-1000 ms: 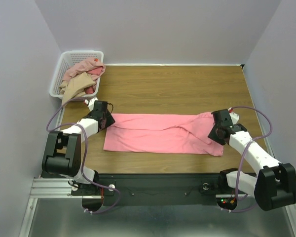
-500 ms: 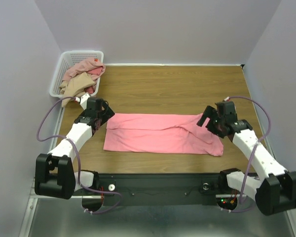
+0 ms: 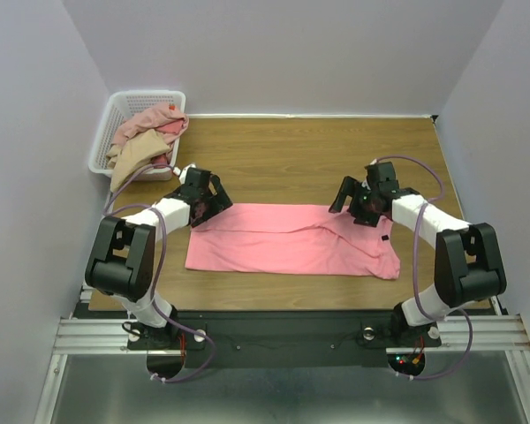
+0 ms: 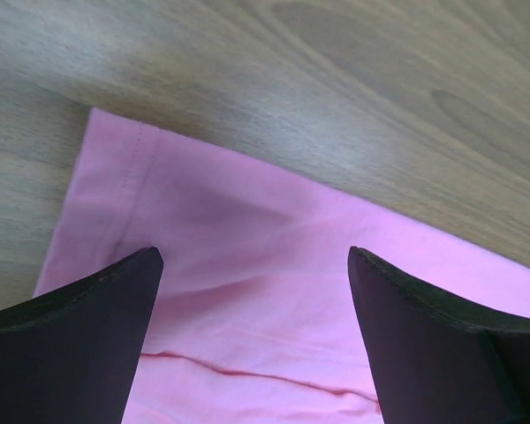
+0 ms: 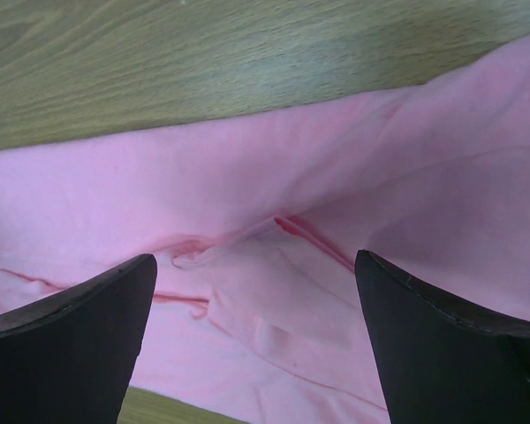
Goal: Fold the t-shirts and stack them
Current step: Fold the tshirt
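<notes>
A bright salmon-pink t-shirt (image 3: 291, 240) lies flat across the near middle of the wooden table, folded lengthwise into a long band. My left gripper (image 3: 214, 196) hovers open over its far left corner (image 4: 247, 238); nothing is between the fingers. My right gripper (image 3: 344, 196) stands open above the far right part, where folds and a collar seam show (image 5: 274, 265). Neither holds the cloth. More t-shirts (image 3: 146, 141), pink and tan, are heaped in the basket at the back left.
A white lattice basket (image 3: 117, 110) sits at the table's far left corner, against the wall. Grey walls close in left, right and back. Bare wood (image 3: 318, 150) stretches behind the shirt.
Both grippers have let go and opened wide. Each has swung from the shirt's outer ends inward and toward the far edge of the cloth.
</notes>
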`<state>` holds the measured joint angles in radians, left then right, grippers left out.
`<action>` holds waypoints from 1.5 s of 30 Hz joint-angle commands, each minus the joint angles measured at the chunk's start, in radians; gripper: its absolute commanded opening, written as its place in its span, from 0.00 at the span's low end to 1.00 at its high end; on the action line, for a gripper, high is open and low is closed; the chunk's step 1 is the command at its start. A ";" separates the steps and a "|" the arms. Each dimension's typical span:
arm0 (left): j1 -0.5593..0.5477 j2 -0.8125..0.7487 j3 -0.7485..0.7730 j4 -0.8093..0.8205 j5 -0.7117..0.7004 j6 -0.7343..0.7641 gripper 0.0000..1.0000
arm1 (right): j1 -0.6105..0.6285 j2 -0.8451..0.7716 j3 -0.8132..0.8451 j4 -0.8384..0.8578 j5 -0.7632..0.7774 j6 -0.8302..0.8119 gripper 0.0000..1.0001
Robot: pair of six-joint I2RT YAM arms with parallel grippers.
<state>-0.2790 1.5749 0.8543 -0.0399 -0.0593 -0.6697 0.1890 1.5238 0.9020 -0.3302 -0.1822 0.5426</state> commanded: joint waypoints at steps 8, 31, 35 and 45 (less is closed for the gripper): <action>0.006 0.045 -0.067 0.060 -0.019 0.001 0.98 | -0.005 -0.031 -0.069 0.092 -0.170 -0.039 1.00; 0.011 -0.049 -0.081 -0.025 -0.085 -0.016 0.98 | -0.006 -0.288 -0.114 0.065 -0.114 -0.061 1.00; 0.011 -0.052 -0.083 -0.029 -0.089 -0.014 0.98 | -0.005 -0.163 -0.037 0.057 0.044 -0.046 1.00; 0.011 -0.055 -0.090 -0.031 -0.091 -0.021 0.98 | -0.003 0.050 0.083 0.062 -0.051 -0.067 0.76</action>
<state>-0.2733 1.5486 0.7929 -0.0166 -0.1230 -0.6903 0.1890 1.5681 0.9386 -0.2825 -0.2188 0.4900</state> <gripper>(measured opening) 0.985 0.826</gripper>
